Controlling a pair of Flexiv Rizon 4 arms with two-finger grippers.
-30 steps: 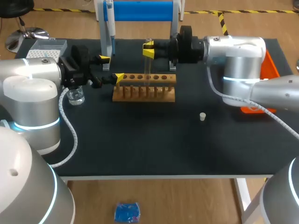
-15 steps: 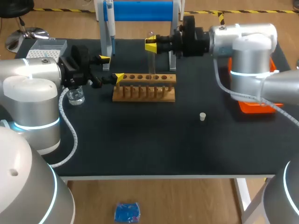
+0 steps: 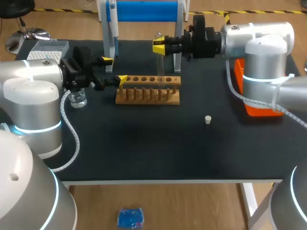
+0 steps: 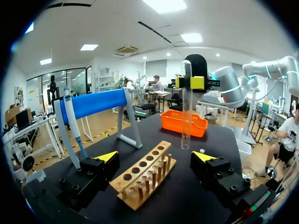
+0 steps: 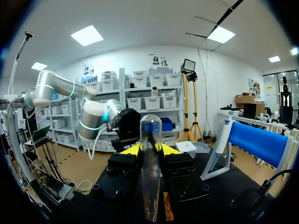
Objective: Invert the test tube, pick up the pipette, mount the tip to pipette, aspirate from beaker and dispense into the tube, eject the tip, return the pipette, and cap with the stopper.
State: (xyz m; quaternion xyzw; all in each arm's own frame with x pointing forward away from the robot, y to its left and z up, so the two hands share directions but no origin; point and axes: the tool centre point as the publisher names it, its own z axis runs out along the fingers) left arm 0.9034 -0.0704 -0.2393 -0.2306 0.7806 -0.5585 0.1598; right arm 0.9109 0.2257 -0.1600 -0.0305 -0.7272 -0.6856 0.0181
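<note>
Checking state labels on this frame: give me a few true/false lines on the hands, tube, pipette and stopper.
1. The right hand is shut on the test tube. True.
2. The test tube sits in a hole of the rack. False: it is held upright above the rack.
3. The left hand holds the pipette. False: it is open and empty, and the pipette hangs on its stand.
4. The stopper lies on the table, apart from the rack. True.

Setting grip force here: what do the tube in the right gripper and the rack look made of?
Test tube: clear and glossy, the room shows through it, so glass or clear plastic; cannot tell which. Rack: looks like wood, matte tan-brown, with dowel pegs.
</note>
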